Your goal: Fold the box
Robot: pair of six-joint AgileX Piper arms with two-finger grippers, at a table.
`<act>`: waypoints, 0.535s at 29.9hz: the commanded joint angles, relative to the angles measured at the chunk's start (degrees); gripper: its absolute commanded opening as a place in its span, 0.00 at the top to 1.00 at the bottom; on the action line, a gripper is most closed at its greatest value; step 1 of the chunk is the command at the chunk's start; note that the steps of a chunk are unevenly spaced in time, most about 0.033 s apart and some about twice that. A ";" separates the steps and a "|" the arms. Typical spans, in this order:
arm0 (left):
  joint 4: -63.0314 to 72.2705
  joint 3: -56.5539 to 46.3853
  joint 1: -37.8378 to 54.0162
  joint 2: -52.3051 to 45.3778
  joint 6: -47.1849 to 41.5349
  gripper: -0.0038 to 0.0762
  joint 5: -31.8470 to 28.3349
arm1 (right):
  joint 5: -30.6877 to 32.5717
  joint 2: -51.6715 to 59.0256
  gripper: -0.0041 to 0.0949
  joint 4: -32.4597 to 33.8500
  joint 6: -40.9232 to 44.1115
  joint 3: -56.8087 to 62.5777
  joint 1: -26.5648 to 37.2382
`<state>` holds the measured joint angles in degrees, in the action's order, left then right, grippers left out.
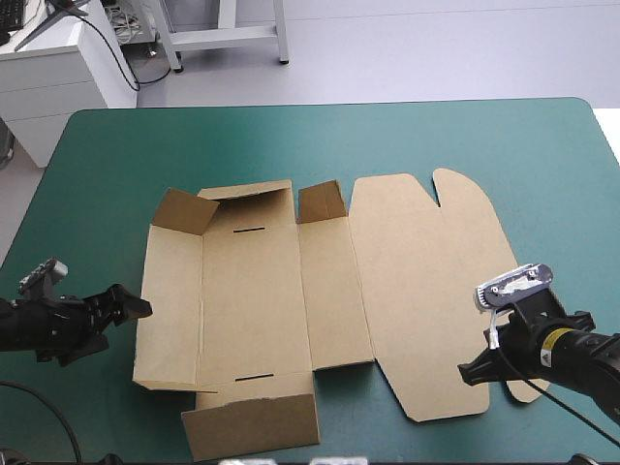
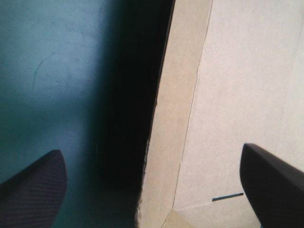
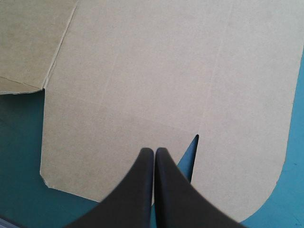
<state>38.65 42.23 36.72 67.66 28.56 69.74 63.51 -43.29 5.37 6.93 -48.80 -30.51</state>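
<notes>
The brown box (image 1: 262,291) lies as a cut sheet in the middle of the table. Its far flaps (image 1: 247,203) stand raised, and the left wall (image 1: 170,300) is tilted up a little. The wide lid (image 1: 426,281) lies flat on the right. My left gripper (image 1: 131,308) is open at the box's left edge. In the left wrist view that wall's edge (image 2: 164,142) rises between the fingers of the left gripper (image 2: 152,190). My right gripper (image 1: 467,373) is shut with nothing held, its tip (image 3: 154,151) resting over the lid (image 3: 142,71) beside a notch (image 3: 192,152).
The near flap (image 1: 252,421) stands raised, close to the table's front edge. Teal-green cover (image 1: 291,136) shows all round the box, widest toward the far edge and the left side.
</notes>
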 commanded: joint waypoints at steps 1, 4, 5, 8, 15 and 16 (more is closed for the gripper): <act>3.05 -0.46 -1.75 -1.21 1.72 0.04 4.80 | -2.64 0.16 0.97 0.78 -0.41 -1.51 0.34; 3.55 -1.57 -3.05 -1.21 2.79 0.04 4.50 | -2.64 0.16 0.97 0.78 -0.41 -1.51 0.34; 3.69 -1.81 -3.51 -1.21 2.91 0.04 4.12 | -2.64 0.16 0.97 0.78 -0.41 -1.51 0.34; 3.55 -2.34 -5.22 -1.09 3.49 0.04 2.44 | -2.64 0.16 0.97 0.78 -0.41 -1.51 0.34; 4.60 -2.34 -8.44 0.68 3.73 0.04 -1.01 | -2.64 0.16 0.97 0.41 -0.41 -1.51 0.34; 4.60 -2.34 -8.87 1.26 3.73 0.04 -1.25 | -2.64 0.16 0.97 0.30 -0.41 -1.51 0.34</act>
<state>39.93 38.65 29.07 68.62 31.88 68.68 63.44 -43.25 5.37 6.93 -48.80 -30.51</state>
